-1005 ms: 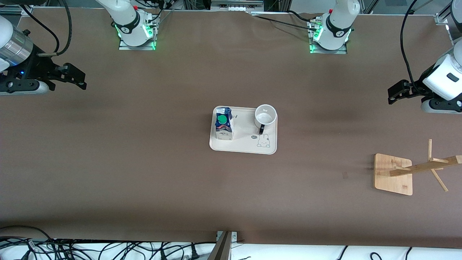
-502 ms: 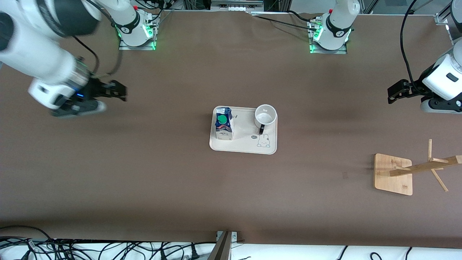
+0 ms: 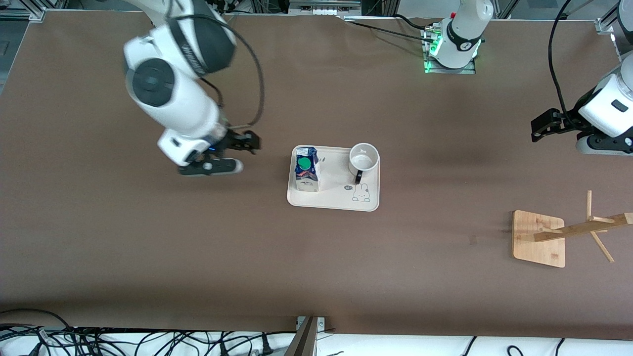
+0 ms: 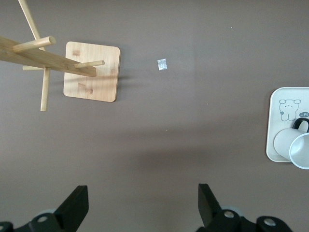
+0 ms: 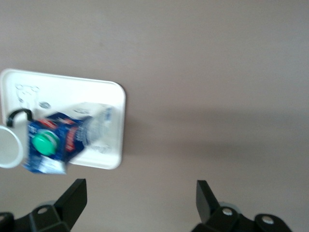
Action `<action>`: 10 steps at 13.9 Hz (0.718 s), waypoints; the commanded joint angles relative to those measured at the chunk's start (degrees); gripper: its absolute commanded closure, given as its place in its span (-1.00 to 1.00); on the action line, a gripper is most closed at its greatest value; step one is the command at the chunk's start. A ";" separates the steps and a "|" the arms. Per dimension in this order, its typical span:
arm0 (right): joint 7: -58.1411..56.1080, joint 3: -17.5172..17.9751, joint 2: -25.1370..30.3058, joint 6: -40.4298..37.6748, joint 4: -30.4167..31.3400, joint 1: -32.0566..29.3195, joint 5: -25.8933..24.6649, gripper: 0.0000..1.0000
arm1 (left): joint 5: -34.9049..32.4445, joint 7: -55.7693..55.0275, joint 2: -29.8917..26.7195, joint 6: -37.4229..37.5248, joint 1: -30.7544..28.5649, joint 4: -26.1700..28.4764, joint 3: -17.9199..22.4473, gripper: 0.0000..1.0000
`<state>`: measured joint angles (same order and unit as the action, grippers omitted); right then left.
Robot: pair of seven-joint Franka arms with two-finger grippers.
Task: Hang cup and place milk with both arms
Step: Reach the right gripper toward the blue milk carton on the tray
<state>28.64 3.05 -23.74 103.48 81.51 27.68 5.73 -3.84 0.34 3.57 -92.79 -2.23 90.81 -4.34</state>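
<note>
The milk [image 3: 306,173], a blue and white carton with a green cap, stands on a white tray [image 3: 336,190] at mid table. The cup [image 3: 364,158], white with a black handle, stands on the same tray toward the left arm's end. My right gripper [image 3: 248,143] is open and empty over the bare table beside the tray, toward the right arm's end. The right wrist view shows the milk [image 5: 63,140], the tray [image 5: 72,92] and the cup's rim [image 5: 9,145] ahead of the open right gripper [image 5: 140,203]. My left gripper [image 3: 535,131] is open and empty, and waits at the left arm's end.
A wooden cup rack with a square base [image 3: 539,238] and a pegged post [image 3: 583,228] stands toward the left arm's end, nearer the front camera than the tray. The left wrist view shows the rack base [image 4: 91,71], the tray [image 4: 270,125] and the cup [image 4: 299,147] past the left gripper [image 4: 142,205].
My right arm has swung from the right arm's end of the table in toward the tray and now hangs close beside it. The left arm, the milk and the cup have not moved.
</note>
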 commanded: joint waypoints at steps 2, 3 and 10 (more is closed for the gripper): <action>13.60 -0.41 -9.38 7.15 -7.24 6.40 0.68 -1.00 | 0.94 1.07 0.65 1.38 0.03 -1.78 0.21 -1.00; 16.50 -0.41 -10.61 9.44 -7.15 8.16 0.60 -1.00 | 0.94 1.07 0.65 1.38 0.03 -1.78 0.21 -1.00; 20.48 -0.59 -13.26 12.45 -5.48 12.48 -3.52 -1.00 | 0.94 1.07 0.65 1.38 0.03 -1.78 0.21 -1.00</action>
<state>47.90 2.98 -36.42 116.26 76.42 39.04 4.19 -3.84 0.34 3.57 -92.73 -2.23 90.81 -4.34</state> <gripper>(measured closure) 0.000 0.000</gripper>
